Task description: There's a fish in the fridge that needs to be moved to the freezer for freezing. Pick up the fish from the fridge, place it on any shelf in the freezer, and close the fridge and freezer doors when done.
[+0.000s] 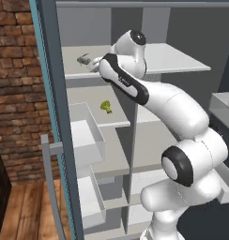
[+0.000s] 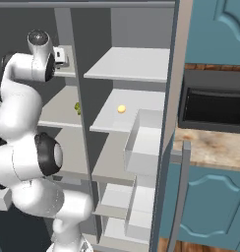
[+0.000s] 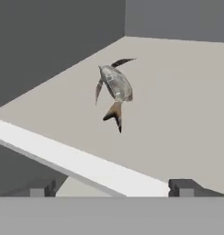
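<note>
The pincer (image 3: 112,187) reaches into the narrower compartment of the tall grey unit, its two dark fingertips set wide apart with nothing between them. They hover just above the pale front lip of the shelf (image 3: 178,105). Ahead of the pincer, well apart from it and resting on that shelf board, lies the fish (image 3: 114,86), a small grey body with a dark pointed tail aimed back toward the pincer. One shelf below the pincer sits a green broccoli floret (image 1: 106,106). Across the divider in the wider compartment, lower than the pincer, rests a small yellow ball (image 2: 121,109). Both doors stand open.

The fish looks light, probably smooth and a little slippery, with thin fins and a narrow tail that would slide out of a grip. The thick middle of the body seems the safest place to close on, across its width.
</note>
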You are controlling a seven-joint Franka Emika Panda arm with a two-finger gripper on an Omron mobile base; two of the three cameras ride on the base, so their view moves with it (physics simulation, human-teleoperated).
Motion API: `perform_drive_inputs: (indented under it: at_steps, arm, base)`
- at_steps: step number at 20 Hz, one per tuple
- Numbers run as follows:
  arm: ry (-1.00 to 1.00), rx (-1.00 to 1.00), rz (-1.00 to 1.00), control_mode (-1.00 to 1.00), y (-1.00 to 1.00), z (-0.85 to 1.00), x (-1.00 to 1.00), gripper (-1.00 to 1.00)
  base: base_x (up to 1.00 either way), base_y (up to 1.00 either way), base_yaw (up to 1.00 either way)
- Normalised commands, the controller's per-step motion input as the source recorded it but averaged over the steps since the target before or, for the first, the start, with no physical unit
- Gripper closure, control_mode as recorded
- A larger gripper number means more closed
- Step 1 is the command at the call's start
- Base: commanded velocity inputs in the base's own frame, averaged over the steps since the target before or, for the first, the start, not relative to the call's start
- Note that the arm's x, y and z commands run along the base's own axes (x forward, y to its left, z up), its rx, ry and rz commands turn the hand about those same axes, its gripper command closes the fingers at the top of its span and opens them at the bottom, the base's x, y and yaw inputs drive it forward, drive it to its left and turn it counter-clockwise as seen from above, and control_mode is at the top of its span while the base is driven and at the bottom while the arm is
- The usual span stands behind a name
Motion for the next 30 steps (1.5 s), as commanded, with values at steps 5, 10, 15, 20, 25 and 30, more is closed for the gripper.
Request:
perform_drive_inputs:
  at_steps: [5, 10, 15, 20, 25, 30]
  arm:
    - [0.10, -0.01, -0.03, -1.00, -0.28, 0.23, -1.00, -1.00]
    - [0.07, -0.05, -0.08, -1.00, -0.57, 0.09, -1.00, -1.00]
    - [0.18, -0.12, -0.12, -1.00, -0.71, 0.07, -0.83, -1.00]
    - [0.21, -0.10, -0.15, -1.00, -0.86, 0.00, -0.68, -1.00]
    - [0.05, -0.01, -0.14, -1.00, -0.50, -0.01, -0.62, -1.00]
    - [0.00, 0.05, 0.00, -1.00, -0.20, -0.04, -0.73, -1.00]
  base:
    - [0.00, 0.00, 0.00]
    - [0.00, 0.00, 0.00]
    - [0.00, 0.00, 0.00]
    - [0.00, 0.00, 0.00]
    - [0.00, 0.00, 0.00]
    - [0.00, 0.00, 0.00]
